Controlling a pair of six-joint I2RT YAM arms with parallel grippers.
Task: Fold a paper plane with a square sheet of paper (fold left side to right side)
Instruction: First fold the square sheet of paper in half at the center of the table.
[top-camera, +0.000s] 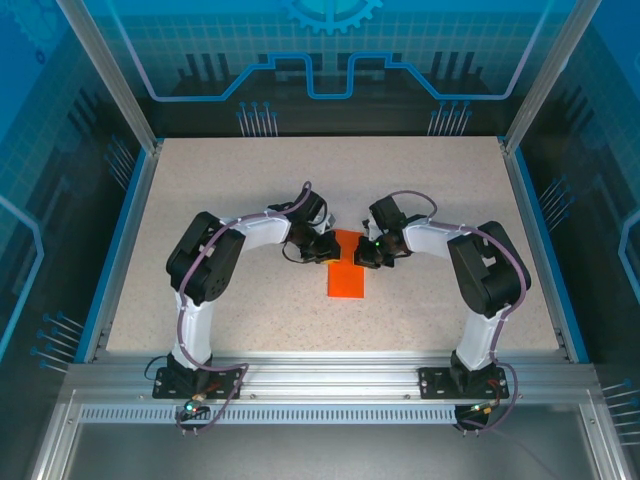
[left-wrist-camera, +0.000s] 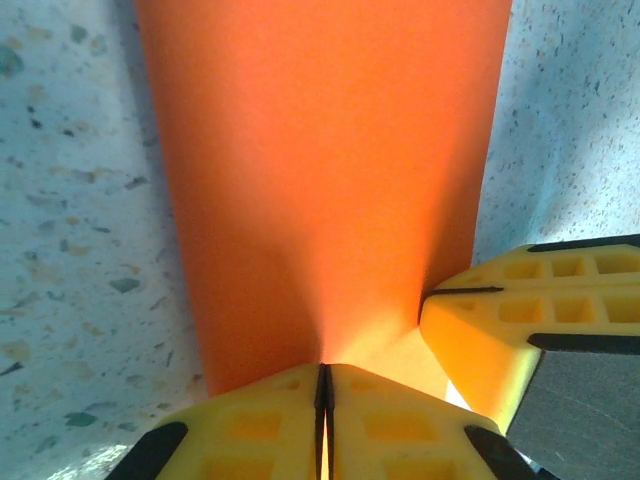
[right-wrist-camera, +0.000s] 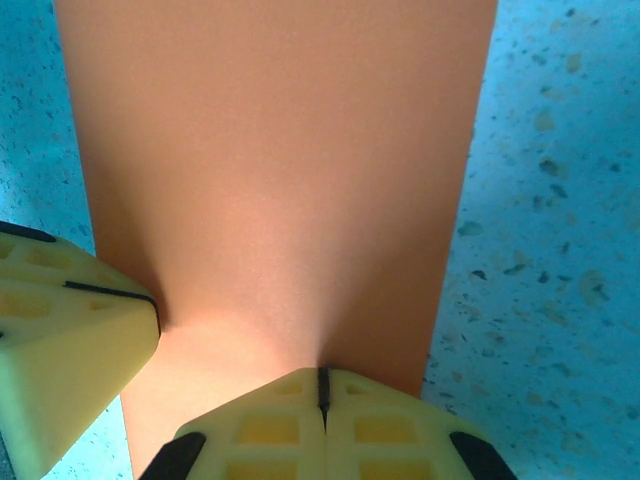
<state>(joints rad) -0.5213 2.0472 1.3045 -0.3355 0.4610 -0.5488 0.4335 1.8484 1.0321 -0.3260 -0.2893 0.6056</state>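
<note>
Left gripper (left-wrist-camera: 323, 400): arm bent inward; we saw it shut on the paper (top-camera: 347, 280) about midway along its length.
Right gripper (right-wrist-camera: 322, 392): mirrored, at the paper's right side, also about midway along.

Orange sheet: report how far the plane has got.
Done: the orange sheet lies as a narrow rectangle, apparently halved. In hand: left jaws and right jaws are shut at its middle. Left: no pointed nose or wings yet.

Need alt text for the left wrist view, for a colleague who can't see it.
Orange paper runs up the frame from the left gripper, whose yellow jaws are shut on it partway along its length. The right gripper meets the paper at its right side, just beside them, with speckled table on both sides.
</note>
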